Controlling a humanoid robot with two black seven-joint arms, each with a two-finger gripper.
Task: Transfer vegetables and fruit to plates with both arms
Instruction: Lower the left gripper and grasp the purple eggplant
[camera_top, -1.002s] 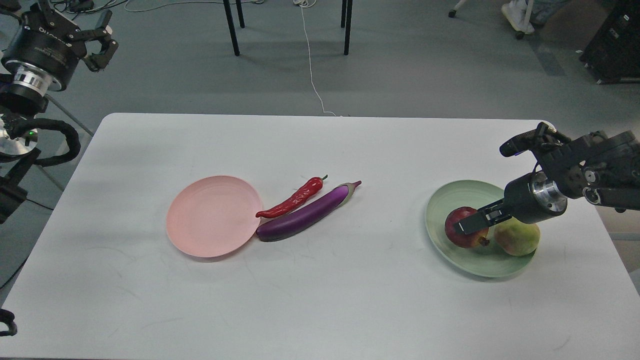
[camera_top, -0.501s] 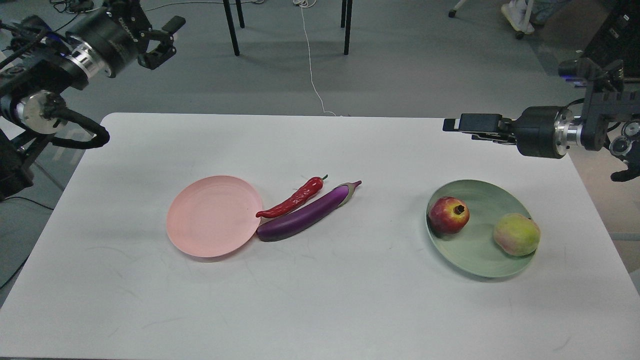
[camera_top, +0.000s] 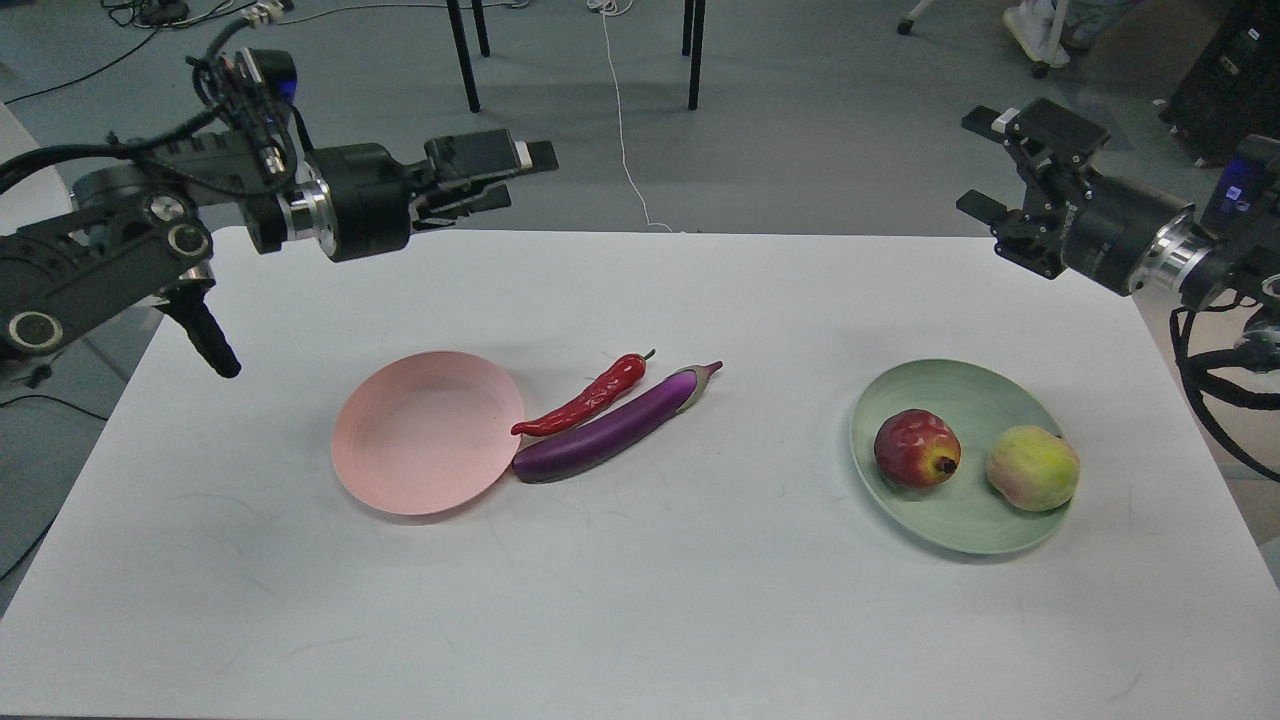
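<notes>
The purple eggplant (camera_top: 615, 425) and the red chili pepper (camera_top: 588, 396) lie side by side on the white table, just right of the empty pink plate (camera_top: 425, 432). The eggplant's blunt end touches the plate's rim. The dark red pomegranate (camera_top: 916, 448) and the yellow-green fruit (camera_top: 1033, 468) sit on the green plate (camera_top: 960, 390) at the right. My left gripper (camera_top: 505, 172) is open and empty, high above the table's back left, pointing right. My right gripper (camera_top: 1000, 160) is open and empty, raised above the back right corner.
The white table (camera_top: 640, 600) fills most of the view. Beyond its far edge are a grey floor, black chair legs (camera_top: 462, 55) and a white cable (camera_top: 625, 150). A black case (camera_top: 1225, 90) stands at the far right.
My left arm swung right and forward from the far left to over the table's back edge. My right gripper let go of the pomegranate, rose and drew back right; the pomegranate rolled slightly on the green plate.
</notes>
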